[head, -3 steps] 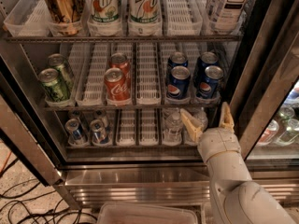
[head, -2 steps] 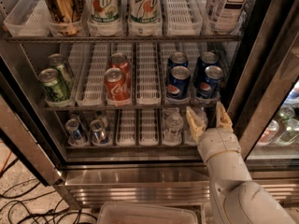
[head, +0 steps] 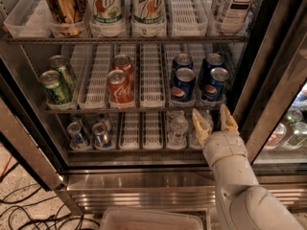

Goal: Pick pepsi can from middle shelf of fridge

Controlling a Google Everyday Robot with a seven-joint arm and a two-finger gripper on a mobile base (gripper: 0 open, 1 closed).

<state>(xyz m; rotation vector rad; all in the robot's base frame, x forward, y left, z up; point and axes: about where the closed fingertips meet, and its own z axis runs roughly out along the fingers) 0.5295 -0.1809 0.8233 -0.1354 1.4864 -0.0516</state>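
Pepsi can (head: 216, 84): the near right one of four blue cans, upright at the front of the rightmost lane. It looks the handiest to take, since it stands straight above the hand.
Fridge (head: 144, 188): it stands open, with the dark door edge (head: 263, 95) close on the right, so there is little room to swing that way.
Middle shelf (head: 144, 110): a wire rack with white lane dividers. Green cans (head: 55, 86) are far left, red cans (head: 118, 86) next, and the two blue lanes are on the right.
Arm (head: 228, 169): reaches up from the near right, with its wrist in front of the rack below.
Hand (head: 214, 124): spread wide and holding nothing. Its tips are just under the front wire of the middle shelf, apart from every can.
Neighbour blue can (head: 183, 85): just left of the target, with a divider between them.
Water bottle (head: 178, 128): on the lower rack, just left of the hand.
Doing it well: I'd lift until the tips clear the front wire, then go straight in so they pass either side of the can at mid-height. After that, close squarely and draw the can out towards the room without nudging the rear can (head: 212, 61) or the door edge.
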